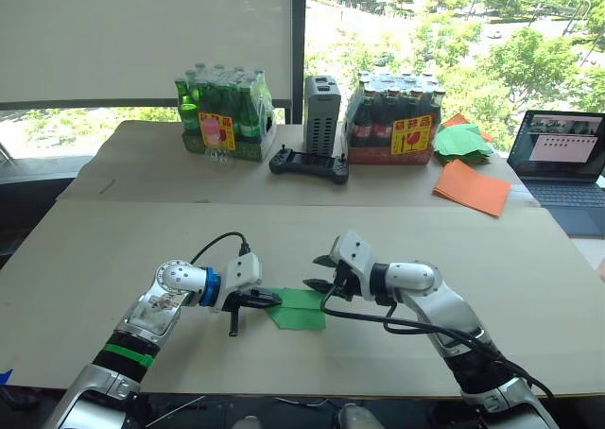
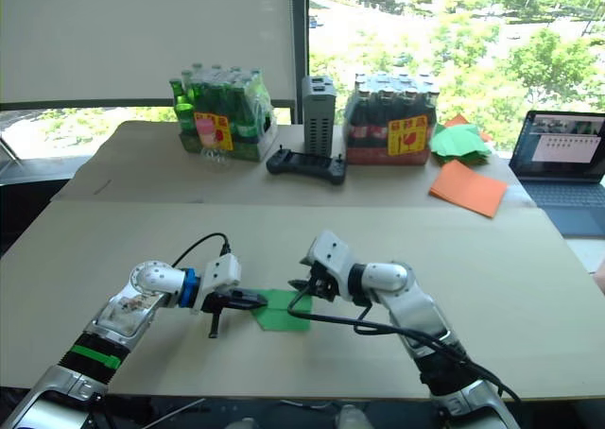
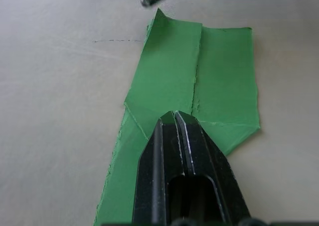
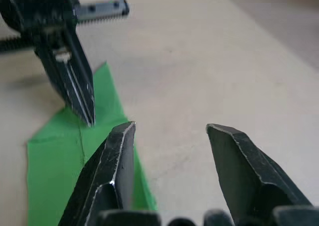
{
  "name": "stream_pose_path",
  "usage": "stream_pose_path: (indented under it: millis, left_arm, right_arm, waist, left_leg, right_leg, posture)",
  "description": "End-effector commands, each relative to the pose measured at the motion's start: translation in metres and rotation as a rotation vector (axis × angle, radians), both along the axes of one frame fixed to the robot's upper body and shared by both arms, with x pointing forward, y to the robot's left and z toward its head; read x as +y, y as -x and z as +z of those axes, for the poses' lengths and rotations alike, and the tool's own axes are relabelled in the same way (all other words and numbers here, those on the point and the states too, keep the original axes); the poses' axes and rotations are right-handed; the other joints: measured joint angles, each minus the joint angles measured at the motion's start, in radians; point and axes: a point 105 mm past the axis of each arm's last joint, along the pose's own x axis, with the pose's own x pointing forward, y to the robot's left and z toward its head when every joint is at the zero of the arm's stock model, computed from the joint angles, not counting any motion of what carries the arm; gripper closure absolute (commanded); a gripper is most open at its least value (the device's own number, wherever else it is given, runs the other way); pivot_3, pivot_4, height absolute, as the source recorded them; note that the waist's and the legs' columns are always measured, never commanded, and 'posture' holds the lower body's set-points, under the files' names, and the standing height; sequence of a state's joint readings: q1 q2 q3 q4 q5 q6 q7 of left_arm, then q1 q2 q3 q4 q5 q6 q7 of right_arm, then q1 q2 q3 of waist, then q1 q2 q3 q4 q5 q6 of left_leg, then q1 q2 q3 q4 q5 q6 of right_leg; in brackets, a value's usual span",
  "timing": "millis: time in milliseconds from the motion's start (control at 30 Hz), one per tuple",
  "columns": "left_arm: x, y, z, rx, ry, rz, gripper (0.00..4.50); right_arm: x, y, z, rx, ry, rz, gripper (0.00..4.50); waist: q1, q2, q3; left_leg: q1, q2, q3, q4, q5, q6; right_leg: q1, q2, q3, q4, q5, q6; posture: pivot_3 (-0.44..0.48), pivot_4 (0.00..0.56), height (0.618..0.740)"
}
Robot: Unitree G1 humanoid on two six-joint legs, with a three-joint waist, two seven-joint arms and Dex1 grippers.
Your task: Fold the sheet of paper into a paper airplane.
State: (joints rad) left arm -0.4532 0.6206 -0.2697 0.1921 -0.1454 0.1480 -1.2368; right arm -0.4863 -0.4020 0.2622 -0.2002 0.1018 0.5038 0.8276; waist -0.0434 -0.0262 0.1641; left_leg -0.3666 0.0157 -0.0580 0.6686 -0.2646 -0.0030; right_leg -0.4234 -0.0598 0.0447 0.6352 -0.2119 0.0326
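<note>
The bright green sheet of paper (image 1: 301, 309) lies flat on the near table, folded into layered flaps with a centre crease (image 3: 219, 76). My left gripper (image 1: 274, 299) is shut, and its joined tips (image 3: 174, 115) press down on the paper's left part. My right gripper (image 1: 314, 283) stands open beside the paper's right edge. In the right wrist view its fingertips (image 4: 124, 136) hover just above the table with nothing between them, and the left gripper (image 4: 82, 99) points down at the paper (image 4: 55, 156) in front of them.
On the far table stand a pack of green bottles (image 1: 224, 117), a grey box (image 1: 321, 115), a black controller (image 1: 309, 164) and a pack of dark bottles (image 1: 395, 119). A heap of green folded papers (image 1: 461, 141), orange sheets (image 1: 473, 189) and a laptop (image 1: 562, 155) sit far right.
</note>
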Motion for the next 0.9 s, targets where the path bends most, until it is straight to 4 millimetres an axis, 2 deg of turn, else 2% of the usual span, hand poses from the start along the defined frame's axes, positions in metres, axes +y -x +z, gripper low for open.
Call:
stream_pose_path:
  millis: [33,133,267,400,600,800,900]
  left_arm:
    - [0.004,0.005,-0.015,0.048,-0.041,0.009,4.5]
    - [0.003,0.006,-0.015,0.047,-0.043,0.005,4.5]
    - [-0.002,0.006,-0.013,0.036,-0.036,-0.002,4.5]
    - [-0.002,0.008,-0.012,0.033,-0.038,-0.004,4.5]
    - [-0.001,0.01,-0.012,0.031,-0.041,0.004,4.5]
    - [-0.001,0.013,-0.013,0.034,-0.04,0.01,4.5]
    - [0.001,0.014,-0.013,0.033,-0.046,0.011,4.5]
  right_arm:
    - [0.01,0.012,0.017,-0.045,-0.042,0.065,2.17]
    - [0.017,0.023,-0.003,-0.052,0.056,0.143,3.1]
    - [0.026,0.027,-0.022,-0.014,0.08,0.167,4.47]
    - [0.025,0.026,-0.04,0.025,0.132,0.165,4.47]
    - [0.023,0.028,-0.053,0.051,0.17,0.182,4.47]
    - [0.005,0.027,-0.089,0.139,0.305,0.129,4.47]
    - [-0.003,0.026,-0.095,0.186,0.312,0.088,4.47]
  waist:
    - [0.0,0.0,0.0]
    - [0.0,0.0,0.0]
    - [0.0,0.0,0.0]
    - [0.001,0.0,0.0]
    - [0.0,0.0,0.0]
    - [0.0,0.001,0.0]
    - [0.001,0.001,-0.001]
  left_leg:
    - [0.0,0.0,0.0,0.0,0.0,0.0]
    - [0.0,0.0,0.0,0.0,0.0,0.0]
    - [0.0,0.0,0.0,0.0,0.0,0.0]
    - [0.0,0.0,0.0,0.0,0.0,0.0]
    - [0.0,0.0,0.0,0.0,0.0,0.0]
    - [0.0,0.0,0.0,0.0,0.0,0.0]
    - [0.002,0.0,0.0,0.0,0.0,0.0]
  right_leg:
    - [0.0,0.0,0.0,0.0,0.0,0.0]
    - [0.0,0.0,0.0,-0.001,0.0,0.0]
    - [0.0,0.0,0.0,0.0,0.0,0.0]
    - [0.0,0.0,0.0,-0.001,0.0,0.0]
    - [0.0,0.0,0.0,-0.001,0.0,0.0]
    - [0.001,0.0,0.0,-0.001,0.0,0.0]
    - [0.002,0.0,0.0,-0.001,0.0,0.0]
  posture:
    - [0.0,0.15,0.74]
    - [0.0,0.15,0.74]
    - [0.0,0.15,0.74]
    - [0.0,0.15,0.74]
    - [0.0,0.15,0.74]
    - [0.0,0.15,0.74]
    - [0.0,0.15,0.74]
